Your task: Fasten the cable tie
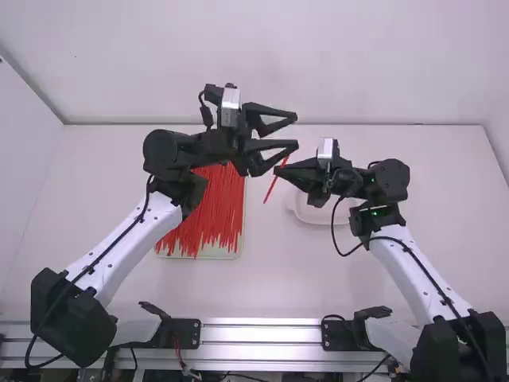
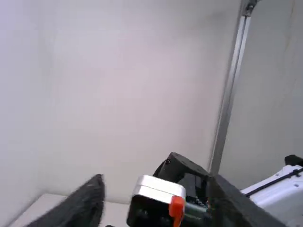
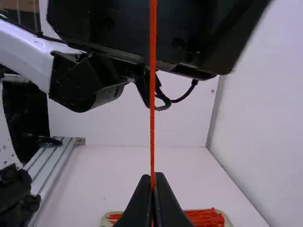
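The right end effector (image 3: 152, 182) is pinching a single red cable tie (image 3: 152, 94), its fingers pressed narrow on the strap. In the right wrist view the strap is running straight away from the fingertips toward the other arm. In the high view the strap is hanging tilted in the air above the surface (image 1: 95, 159), between the tray (image 1: 227, 251) and the white dish (image 1: 306, 215). The left end effector (image 1: 293, 131) is hovering just beside the strap's upper end with its fingers spread wide and gripping nothing. Whether it is touching the strap cannot be told. A heap of red cable ties (image 1: 208, 208) is lying on the tray, partly under the left arm. The white dish is sitting on the surface beneath the right arm's wrist.
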Available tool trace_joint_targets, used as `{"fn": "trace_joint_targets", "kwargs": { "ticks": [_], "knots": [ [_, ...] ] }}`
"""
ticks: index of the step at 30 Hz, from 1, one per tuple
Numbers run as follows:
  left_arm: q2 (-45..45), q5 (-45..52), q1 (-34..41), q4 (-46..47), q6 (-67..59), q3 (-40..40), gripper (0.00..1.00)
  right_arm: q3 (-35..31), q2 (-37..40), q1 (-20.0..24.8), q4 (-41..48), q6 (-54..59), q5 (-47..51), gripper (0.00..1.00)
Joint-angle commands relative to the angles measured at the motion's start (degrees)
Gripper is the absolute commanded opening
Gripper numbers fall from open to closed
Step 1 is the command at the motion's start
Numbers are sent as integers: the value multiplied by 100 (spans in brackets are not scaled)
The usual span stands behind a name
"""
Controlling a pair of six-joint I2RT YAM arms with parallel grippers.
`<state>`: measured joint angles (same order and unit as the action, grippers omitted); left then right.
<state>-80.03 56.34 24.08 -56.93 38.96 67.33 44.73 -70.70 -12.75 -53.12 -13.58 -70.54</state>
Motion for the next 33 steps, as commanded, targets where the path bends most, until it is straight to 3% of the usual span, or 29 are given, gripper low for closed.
{"fn": "trace_joint_targets", "kwargs": {
  "ticks": [1, 5, 11, 17, 27, 33],
  "knots": [
    [9, -37, -140, -48, -273, 118, 77, 168, 72, 35, -2, -168, -282, 0],
    [9, -26, -391, 57, -234, 118, 99, 170, 79, 208, -7, -468, -435, 0],
    [9, 704, -782, 166, -238, 146, 99, 170, 79, 597, -7, -1137, -667, 0],
    [9, 1545, -1010, 728, -750, 354, 99, 170, 96, 595, -17, -1515, -883, 0],
    [9, 1757, -1049, 3467, -2680, 935, 99, 179, 92, 625, 105, -1445, -1062, 0],
    [9, 1759, -1049, 4492, -3842, 927, 99, 179, -31, 555, 103, -1467, -1060, 0]
  ]
}}
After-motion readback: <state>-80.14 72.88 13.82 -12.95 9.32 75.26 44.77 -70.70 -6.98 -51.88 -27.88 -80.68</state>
